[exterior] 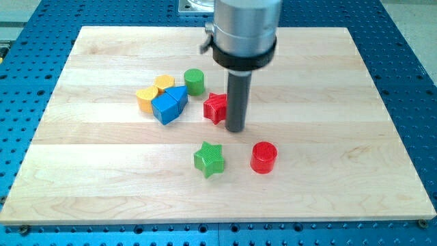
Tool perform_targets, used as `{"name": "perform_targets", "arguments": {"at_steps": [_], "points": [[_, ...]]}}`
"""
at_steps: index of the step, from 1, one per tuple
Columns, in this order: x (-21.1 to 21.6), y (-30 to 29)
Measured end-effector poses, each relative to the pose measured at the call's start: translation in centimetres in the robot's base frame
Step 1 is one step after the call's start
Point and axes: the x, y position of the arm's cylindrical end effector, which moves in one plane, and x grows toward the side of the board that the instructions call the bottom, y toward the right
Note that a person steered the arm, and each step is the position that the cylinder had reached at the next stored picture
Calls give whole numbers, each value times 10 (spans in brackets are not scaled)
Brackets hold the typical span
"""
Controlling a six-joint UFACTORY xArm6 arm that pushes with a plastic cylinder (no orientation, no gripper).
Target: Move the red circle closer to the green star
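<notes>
Red circle [263, 157]: solid bright red, finely ribbed sides, lying below my tip [235, 129] and to the view's right of it.
Green star [209, 159]: mid green, same ribbed texture, below my tip toward the view's left.
Red star [215, 107]: matching red, just left of the rod.
Green cylinder [194, 81]: green, up and left of my tip.
Blue blocks [168, 104]: saturated blue (shapes hard to separate), further left.
Yellow blocks [153, 91]: orange-yellow, furthest left.
Rod: dark grey, under a silver housing [246, 24] with a black collar.
Board [341, 137]: pale wood, striped in lengthwise planks.
Surrounding table [410, 41]: blue, dotted with a regular grid of holes.
</notes>
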Motion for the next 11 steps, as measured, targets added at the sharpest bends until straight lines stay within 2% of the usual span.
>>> {"name": "perform_targets", "arguments": {"at_steps": [1,2,3,4,5,6,7,8,9,10,11], "points": [[-31,-11],[-5,35],[59,93],[123,100],[117,103],[124,66],[114,102],[61,46],[57,-20],[84,67],[122,40]]}}
